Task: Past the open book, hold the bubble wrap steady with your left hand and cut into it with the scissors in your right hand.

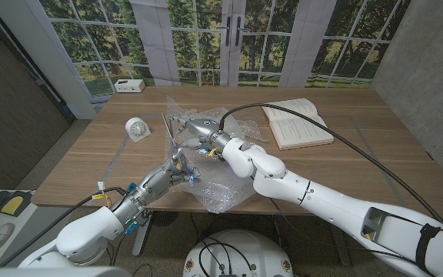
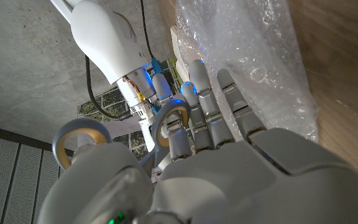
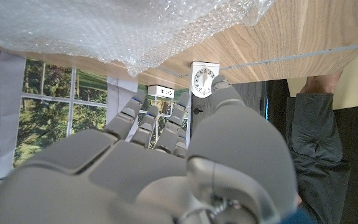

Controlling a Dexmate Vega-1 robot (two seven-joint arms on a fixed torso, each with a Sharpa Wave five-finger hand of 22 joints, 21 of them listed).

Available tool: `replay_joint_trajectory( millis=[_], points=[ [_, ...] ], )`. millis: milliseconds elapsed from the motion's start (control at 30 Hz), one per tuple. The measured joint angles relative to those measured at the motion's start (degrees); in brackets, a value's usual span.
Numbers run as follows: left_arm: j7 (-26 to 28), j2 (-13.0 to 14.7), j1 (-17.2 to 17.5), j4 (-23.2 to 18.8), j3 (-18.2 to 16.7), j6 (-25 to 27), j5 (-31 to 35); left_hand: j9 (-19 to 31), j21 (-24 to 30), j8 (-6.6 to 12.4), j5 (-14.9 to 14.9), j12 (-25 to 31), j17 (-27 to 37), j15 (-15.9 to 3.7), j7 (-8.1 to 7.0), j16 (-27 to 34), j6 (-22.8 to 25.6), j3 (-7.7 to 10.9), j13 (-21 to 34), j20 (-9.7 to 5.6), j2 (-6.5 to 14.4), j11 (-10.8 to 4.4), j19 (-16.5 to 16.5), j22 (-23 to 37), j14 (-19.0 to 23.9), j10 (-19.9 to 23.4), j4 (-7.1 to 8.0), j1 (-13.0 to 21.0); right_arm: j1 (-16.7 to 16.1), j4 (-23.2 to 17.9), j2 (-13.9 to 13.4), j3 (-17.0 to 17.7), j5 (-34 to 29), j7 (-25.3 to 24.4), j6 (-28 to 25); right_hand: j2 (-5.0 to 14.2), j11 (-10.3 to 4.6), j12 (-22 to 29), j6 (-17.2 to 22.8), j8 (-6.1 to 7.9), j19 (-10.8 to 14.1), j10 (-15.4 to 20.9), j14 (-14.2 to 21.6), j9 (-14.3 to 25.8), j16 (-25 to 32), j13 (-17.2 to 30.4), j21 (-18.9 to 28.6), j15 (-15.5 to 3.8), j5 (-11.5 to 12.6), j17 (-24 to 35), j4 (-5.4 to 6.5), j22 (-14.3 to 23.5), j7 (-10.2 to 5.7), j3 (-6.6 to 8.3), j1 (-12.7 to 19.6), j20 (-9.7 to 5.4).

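While my right hand is at the bubble wrap (image 1: 220, 181) on the counter's (image 1: 344, 165) near side | left hand holds scissors (image 1: 172, 132), blades raised | step: lining up cut | next: lower blades onto wrap edge.

Left arm (image 1: 91, 231): glossy white rounded shells, narrowing to an exposed wrist section showing coloured wiring, a yellow tag and blue lights glowing. Black cable running along forearm. Left hand (image 1: 177, 163): grey metallic segmented fingers (image 2: 211, 118), pale grey palm plates.

Right arm (image 1: 321, 201): white bulbous segments joining in series, black cable looping overhead, black band near the shoulder. Right hand (image 1: 194, 127): grey, silver-toned knuckle plates.
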Motion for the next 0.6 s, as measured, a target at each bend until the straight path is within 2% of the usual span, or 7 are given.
replay_joint_trajectory(
  millis=[167,400,600],
  points=[
    [-0.04,-0.06,0.08,0.02,-0.06,-0.29,0.0,0.26,0.0,0.0,0.0,0.0,-0.03,0.0,0.0,0.0,0.01,0.0,0.01,-0.31,0.0,0.0,0.31,0.0,0.0,0.0,0.0,0.0,0.1,0.43,0.28,-0.78,-2.56,-0.56,-0.59,-0.12,-0.01,0.0,-0.4,0.0,0.0,-0.01,0.2,0.0,0.0,-0.11,0.0,-0.2,0.0,-0.06,0.23,0.0,-0.41,-0.23,-0.12,0.0],
    [-0.06,-0.08,0.21,0.02,-0.16,-0.31,0.05,0.26,0.0,-0.24,0.01,-0.15,-0.02,0.0,-0.03,0.0,0.18,0.0,-0.07,-0.31,0.0,-0.1,0.31,-0.01,0.0,0.29,0.0,0.0,0.33,1.46,0.79,-1.38,-4.72,-0.7,-0.99,-0.19,1.34,0.0,-0.54,0.0,0.52,-0.11,0.2,0.0,0.0,-0.37,0.0,-0.2,0.0,-0.28,0.0,0.0,-0.27,-0.47,-0.19,0.09],
    [-0.06,-0.09,0.25,-0.07,-0.2,-0.31,0.12,0.53,-0.21,-0.24,0.01,-0.16,-0.02,0.0,-0.03,0.0,0.19,0.01,0.0,-0.31,0.0,-0.1,0.31,-0.01,0.0,0.3,-0.01,0.0,0.91,2.65,1.12,-1.63,-5.13,-0.16,-0.68,-0.35,1.73,0.0,-1.12,0.0,0.83,-0.33,0.2,0.0,0.0,-0.6,0.0,-0.2,0.0,-0.28,0.25,0.0,-0.31,-0.71,-0.35,-0.22]
  ],
)
